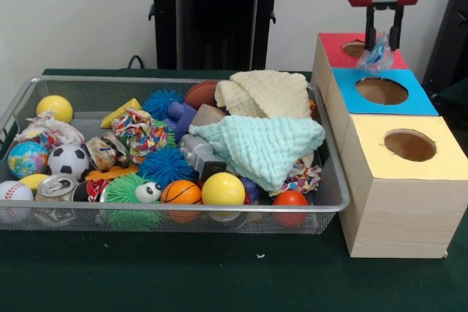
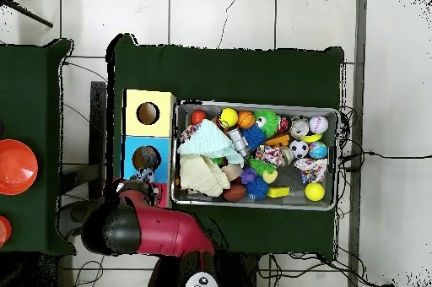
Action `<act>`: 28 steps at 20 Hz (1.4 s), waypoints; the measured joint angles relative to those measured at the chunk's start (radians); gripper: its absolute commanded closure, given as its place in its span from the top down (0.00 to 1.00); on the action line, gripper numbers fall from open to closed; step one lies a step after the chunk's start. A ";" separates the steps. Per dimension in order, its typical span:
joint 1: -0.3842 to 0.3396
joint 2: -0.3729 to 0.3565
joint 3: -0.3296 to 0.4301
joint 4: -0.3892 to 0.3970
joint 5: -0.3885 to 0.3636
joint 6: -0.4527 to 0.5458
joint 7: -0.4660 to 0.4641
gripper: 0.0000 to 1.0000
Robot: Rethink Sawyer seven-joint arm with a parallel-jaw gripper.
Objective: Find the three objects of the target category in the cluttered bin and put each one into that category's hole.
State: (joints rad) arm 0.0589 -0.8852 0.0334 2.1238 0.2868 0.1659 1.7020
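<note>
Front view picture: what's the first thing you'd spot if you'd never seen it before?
Probably the wire bin heaped with bright balls and toys, with a mint green cloth draped over its right side. Next, the gripper holding a clear plastic bag with blue on it by the hole in the blue-topped box, in the middle of the row of three boxes.

Silvery wire-mesh metal bin (image 1: pixel 333 195); soft waffle-textured cloths (image 1: pixel 263 144); pale wood-grain box (image 1: pixel 398 213) with matt coloured paper tops; matt green cloth tabletop (image 1: pixel 219 275); crinkly clear plastic bag (image 1: pixel 376 56).
</note>
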 measured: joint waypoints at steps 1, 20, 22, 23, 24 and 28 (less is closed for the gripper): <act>0.000 0.002 0.000 -0.001 0.001 -0.001 0.000 0.00; 0.030 0.018 -0.030 -0.037 0.019 -0.003 0.000 0.00; 0.033 0.018 -0.032 -0.040 0.022 -0.003 0.000 0.00; 0.034 0.018 -0.034 -0.041 0.023 -0.003 0.000 0.00; 0.036 0.018 -0.036 -0.042 0.023 -0.003 0.000 0.00; 0.037 0.018 -0.044 -0.045 0.026 -0.003 0.000 0.00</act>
State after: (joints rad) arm 0.0962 -0.8674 -0.0102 2.0792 0.3127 0.1630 1.7020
